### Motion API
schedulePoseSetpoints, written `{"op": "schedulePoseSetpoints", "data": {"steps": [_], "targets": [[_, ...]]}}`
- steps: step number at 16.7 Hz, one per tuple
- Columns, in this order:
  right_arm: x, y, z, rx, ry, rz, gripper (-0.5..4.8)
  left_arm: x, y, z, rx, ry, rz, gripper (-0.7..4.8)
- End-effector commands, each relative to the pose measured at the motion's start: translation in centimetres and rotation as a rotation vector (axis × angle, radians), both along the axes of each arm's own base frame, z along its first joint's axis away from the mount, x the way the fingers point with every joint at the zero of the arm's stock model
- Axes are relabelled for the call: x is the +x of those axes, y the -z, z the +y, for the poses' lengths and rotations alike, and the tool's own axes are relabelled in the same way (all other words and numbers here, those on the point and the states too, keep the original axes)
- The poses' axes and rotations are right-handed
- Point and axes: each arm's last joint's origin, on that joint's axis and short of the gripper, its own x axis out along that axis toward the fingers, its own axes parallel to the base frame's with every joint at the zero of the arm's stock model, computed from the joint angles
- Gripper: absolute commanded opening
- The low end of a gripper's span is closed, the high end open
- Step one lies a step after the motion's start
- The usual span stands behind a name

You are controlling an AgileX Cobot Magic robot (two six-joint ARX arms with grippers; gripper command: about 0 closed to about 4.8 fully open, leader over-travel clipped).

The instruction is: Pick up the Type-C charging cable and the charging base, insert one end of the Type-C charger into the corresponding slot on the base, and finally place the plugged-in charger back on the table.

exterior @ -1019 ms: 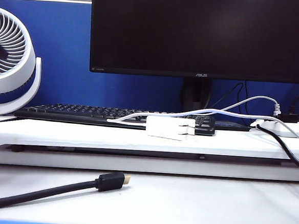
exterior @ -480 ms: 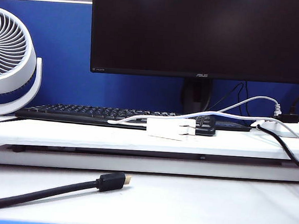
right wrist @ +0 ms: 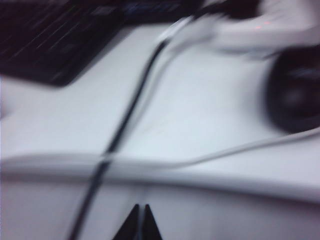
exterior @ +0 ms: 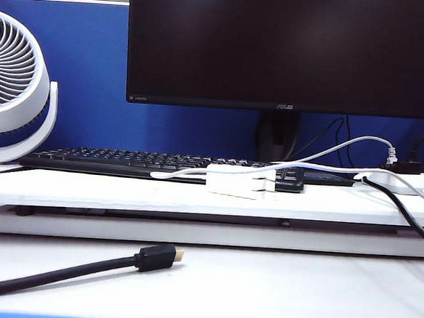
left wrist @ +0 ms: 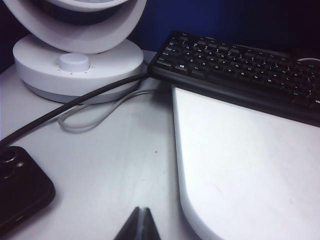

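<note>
Both pincers, left (left wrist: 140, 223) & right (right wrist: 140, 222), shut; keyboard (exterior: 161, 163) behind charging base (exterior: 232, 181).

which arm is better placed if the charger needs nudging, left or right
Probably right: the right gripper, shut, faces the white cable on the table. The left gripper, shut, looks toward the fan and keyboard.
</note>
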Motion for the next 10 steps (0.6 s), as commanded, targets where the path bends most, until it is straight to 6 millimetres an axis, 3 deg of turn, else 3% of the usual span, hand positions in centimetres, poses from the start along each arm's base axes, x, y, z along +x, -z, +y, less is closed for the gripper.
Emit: {"op": "schedulePoseSetpoints", "data": {"steps": [1, 3, 7, 10], "targets": [[-0.2, 0.1, -0.9, -0.068, 0.062, -0.099, -0.05, 0.0, 0.1, 0.0, -0.002, 0.001, 0.010, -0.06], [-0.4, 0.0, -1.7, -0.160, 0.086, -0.117, -0.05, 0.0, 0.1, 0.0, -0.002, 0.000, 0.010, -0.06], [-0.3, 0.2, -2.1, -0.090, 0.042, -0.096, -0.05, 0.0, 0.1, 0.0, -0.002, 0.001, 0.010, -0.06], [-0.3, 0.2, -2.8, -0.087, 0.115, -0.093, -0.05, 0.0, 0.1, 0.0, -0.002, 0.001, 0.010, -0.06]]}}
